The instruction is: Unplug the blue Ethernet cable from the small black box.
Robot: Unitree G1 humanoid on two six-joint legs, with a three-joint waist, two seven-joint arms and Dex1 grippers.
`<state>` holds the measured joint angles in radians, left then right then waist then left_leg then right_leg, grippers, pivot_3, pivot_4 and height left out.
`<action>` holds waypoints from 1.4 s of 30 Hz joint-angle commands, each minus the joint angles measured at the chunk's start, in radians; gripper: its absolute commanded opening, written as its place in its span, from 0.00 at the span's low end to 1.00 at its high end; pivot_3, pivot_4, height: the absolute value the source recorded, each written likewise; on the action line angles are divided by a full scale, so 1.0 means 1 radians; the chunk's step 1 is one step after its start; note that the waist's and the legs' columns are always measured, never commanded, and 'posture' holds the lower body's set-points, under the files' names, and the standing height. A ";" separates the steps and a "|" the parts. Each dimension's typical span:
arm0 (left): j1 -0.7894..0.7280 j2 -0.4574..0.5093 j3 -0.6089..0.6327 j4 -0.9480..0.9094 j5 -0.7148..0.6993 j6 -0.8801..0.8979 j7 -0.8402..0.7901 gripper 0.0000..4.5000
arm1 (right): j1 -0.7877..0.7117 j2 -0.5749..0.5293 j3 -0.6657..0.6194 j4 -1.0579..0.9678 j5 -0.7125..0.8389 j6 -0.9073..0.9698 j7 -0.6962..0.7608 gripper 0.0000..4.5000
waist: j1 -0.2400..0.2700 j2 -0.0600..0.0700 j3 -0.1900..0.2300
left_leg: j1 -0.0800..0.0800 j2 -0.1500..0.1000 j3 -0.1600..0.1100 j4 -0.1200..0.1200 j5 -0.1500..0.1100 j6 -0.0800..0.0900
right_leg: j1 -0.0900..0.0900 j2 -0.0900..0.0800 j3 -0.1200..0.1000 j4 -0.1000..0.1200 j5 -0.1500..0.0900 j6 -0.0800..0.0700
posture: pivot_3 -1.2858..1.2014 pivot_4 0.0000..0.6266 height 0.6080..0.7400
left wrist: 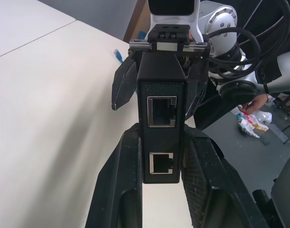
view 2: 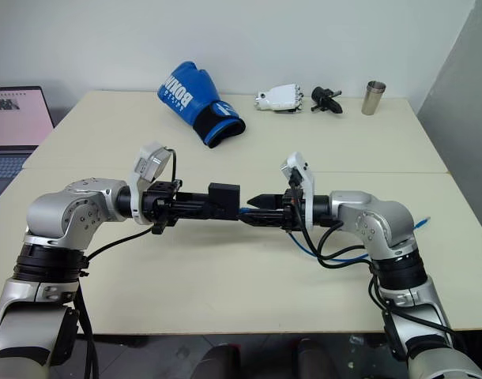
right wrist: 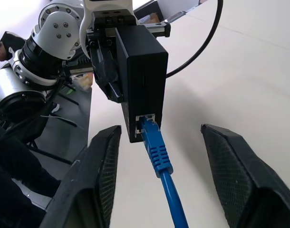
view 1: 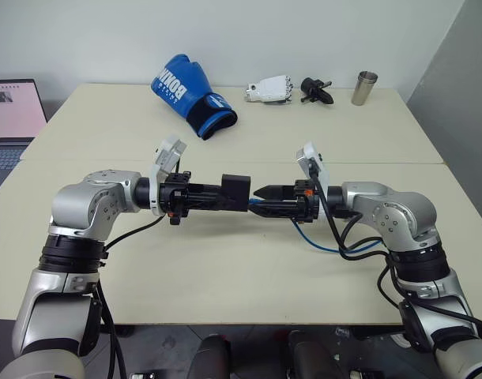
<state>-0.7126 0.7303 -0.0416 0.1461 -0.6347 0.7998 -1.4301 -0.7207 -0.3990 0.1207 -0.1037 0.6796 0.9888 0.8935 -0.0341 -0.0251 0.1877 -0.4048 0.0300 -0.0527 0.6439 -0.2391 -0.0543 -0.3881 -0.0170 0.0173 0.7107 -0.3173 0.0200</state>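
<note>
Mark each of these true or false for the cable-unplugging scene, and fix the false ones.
1. The left gripper holds the small black box. True.
2. The blue Ethernet cable is already out of the box. False: its plug sits in a port.
3. The right gripper is clamped on the plug. False: its fingers stand apart on either side of the cable.
4. A blue boxing glove lies on the table. True.
5. The box rests on the table. False: it is held above it.

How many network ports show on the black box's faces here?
3. Two empty ports sit on the small black box's face toward the left wrist camera; a third, on the opposite end, holds the blue Ethernet cable's plug. Others may be hidden.
</note>
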 commanded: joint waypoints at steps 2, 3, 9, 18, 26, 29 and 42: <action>-0.022 0.004 0.021 -0.024 -0.015 -0.011 -0.010 0.17 | -0.008 -0.007 -0.007 -0.007 0.000 -0.021 0.013 0.34 | 0.000 0.000 0.000 | 0.000 0.000 0.000 0.000 0.000 0.000 | 0.000 0.000 0.000 0.000 0.000 0.000 | 0.52 0.24 1.00; -0.022 0.004 0.020 -0.023 -0.014 -0.012 -0.011 0.17 | -0.009 -0.007 -0.008 -0.005 0.001 -0.020 0.014 0.30 | 0.000 0.000 0.000 | 0.000 0.000 0.000 0.000 0.000 0.000 | 0.000 0.000 0.000 0.000 0.000 0.000 | 0.52 0.24 1.00; -0.020 0.006 0.020 -0.021 -0.012 -0.012 -0.016 0.17 | -0.009 -0.009 -0.009 -0.009 0.002 -0.016 0.022 0.03 | 0.000 0.000 0.000 | 0.000 0.000 0.000 0.000 0.000 0.000 | 0.000 0.000 0.000 0.000 0.000 0.000 | 0.52 0.24 1.00; -0.028 0.017 0.019 -0.008 -0.008 -0.014 -0.036 0.17 | -0.009 -0.027 -0.010 -0.012 0.009 -0.007 0.042 0.02 | 0.000 0.000 0.000 | 0.000 0.000 0.000 0.000 0.000 0.000 | 0.000 0.000 0.000 0.000 0.000 0.000 | 0.52 0.24 1.00; -0.050 0.080 0.077 0.086 0.028 -0.067 -0.025 0.17 | 0.046 -0.118 -0.023 -0.012 -0.006 -0.016 0.067 0.02 | 0.000 0.000 0.000 | -0.001 0.000 0.000 0.000 0.000 0.000 | 0.000 0.000 -0.001 -0.001 0.000 0.000 | 0.52 0.24 1.00; -0.049 0.094 0.095 0.109 0.037 -0.085 -0.015 0.17 | 0.059 -0.136 -0.034 0.003 -0.018 -0.034 0.058 0.02 | -0.001 0.000 0.000 | -0.001 0.000 0.000 0.000 0.000 0.000 | 0.000 0.000 0.000 -0.001 0.000 0.000 | 0.52 0.24 1.00; 0.044 0.023 0.120 0.057 0.074 -0.161 0.140 0.17 | -0.083 0.001 -0.030 0.538 -0.475 -0.538 -0.377 0.20 | -0.001 0.000 0.000 | -0.002 0.000 0.000 0.000 0.000 0.000 | -0.001 0.000 0.000 -0.002 0.000 0.000 | 0.52 0.24 1.00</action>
<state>-0.6640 0.7593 0.0476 0.2434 -0.5664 0.6789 -1.3195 -0.7647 -0.4083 0.1097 0.3741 0.2644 0.5383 0.5892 -0.0354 -0.0248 0.1880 -0.4078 0.0297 -0.0525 0.6437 -0.2390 -0.0543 -0.3899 -0.0178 0.0172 0.7091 -0.3172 0.0199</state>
